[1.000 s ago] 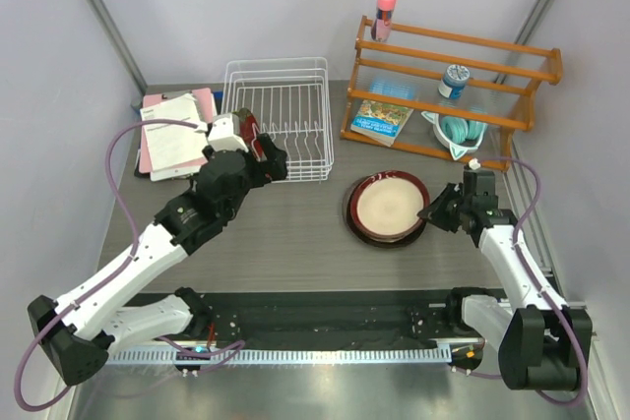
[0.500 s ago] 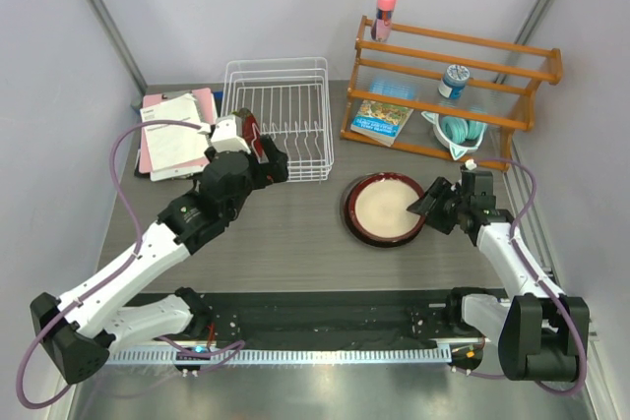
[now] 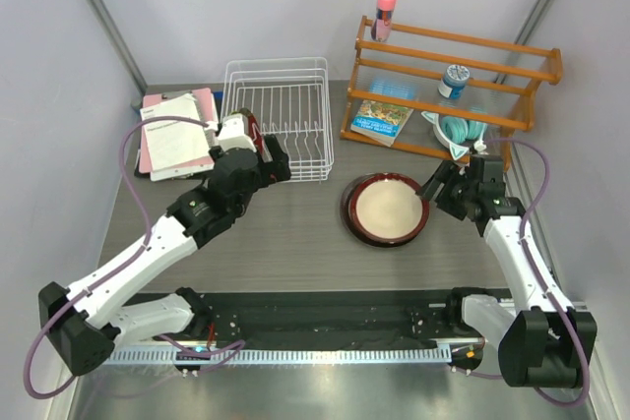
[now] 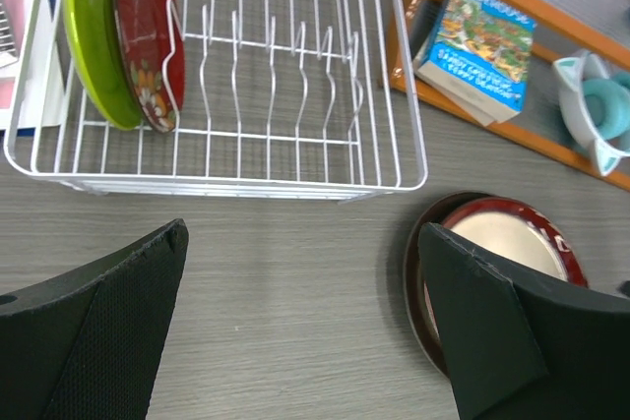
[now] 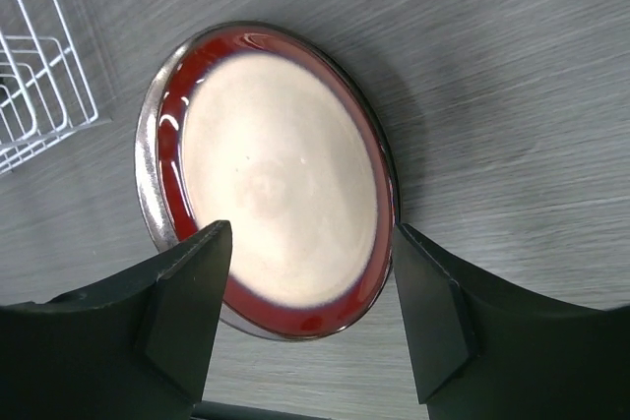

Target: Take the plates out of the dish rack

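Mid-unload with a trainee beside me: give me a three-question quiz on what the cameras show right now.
1. True or false: the dish rack holds no plates.
2. Where does the dark-red-rimmed plate lie? A) upright in the rack B) flat on the table, stacked on another plate C) clamped in the right hand
3. Which hand hovers closest to the rack?
Key: 1 false, the lime green plate and red floral plate stand upright at its left end. 2 B, the right hand is open, not gripping it. 3 the left hand, open.
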`<state>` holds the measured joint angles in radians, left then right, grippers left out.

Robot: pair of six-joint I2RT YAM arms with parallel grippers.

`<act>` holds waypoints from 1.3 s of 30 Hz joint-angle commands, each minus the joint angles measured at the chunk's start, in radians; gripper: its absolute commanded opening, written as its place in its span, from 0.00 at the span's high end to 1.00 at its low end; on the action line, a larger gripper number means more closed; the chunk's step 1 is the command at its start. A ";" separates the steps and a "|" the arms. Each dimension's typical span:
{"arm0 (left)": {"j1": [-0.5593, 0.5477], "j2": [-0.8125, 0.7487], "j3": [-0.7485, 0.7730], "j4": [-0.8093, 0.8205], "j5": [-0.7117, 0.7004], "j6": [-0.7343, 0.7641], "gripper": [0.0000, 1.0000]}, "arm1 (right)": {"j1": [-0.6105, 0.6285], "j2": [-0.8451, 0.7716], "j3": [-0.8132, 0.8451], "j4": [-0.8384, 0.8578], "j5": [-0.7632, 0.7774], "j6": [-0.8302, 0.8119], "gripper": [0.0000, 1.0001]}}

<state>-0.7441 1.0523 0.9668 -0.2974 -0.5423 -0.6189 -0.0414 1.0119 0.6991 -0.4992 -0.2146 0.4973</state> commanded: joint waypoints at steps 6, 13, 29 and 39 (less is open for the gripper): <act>0.003 0.080 0.072 -0.011 -0.097 0.013 0.01 | 0.002 0.017 0.059 -0.026 0.012 -0.039 0.28; 0.022 0.141 0.119 -0.084 -0.104 0.001 0.01 | 0.003 0.089 0.048 0.004 0.001 -0.036 0.28; 0.032 0.143 0.081 -0.054 -0.062 -0.019 0.01 | 0.012 0.180 0.005 0.062 -0.176 -0.043 0.28; 0.098 0.193 0.090 -0.034 -0.047 -0.012 0.01 | 0.031 0.215 -0.001 0.108 -0.215 -0.049 0.27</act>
<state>-0.6956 1.2213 1.0409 -0.3710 -0.5968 -0.6270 -0.0147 1.2461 0.6876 -0.4385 -0.3851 0.4648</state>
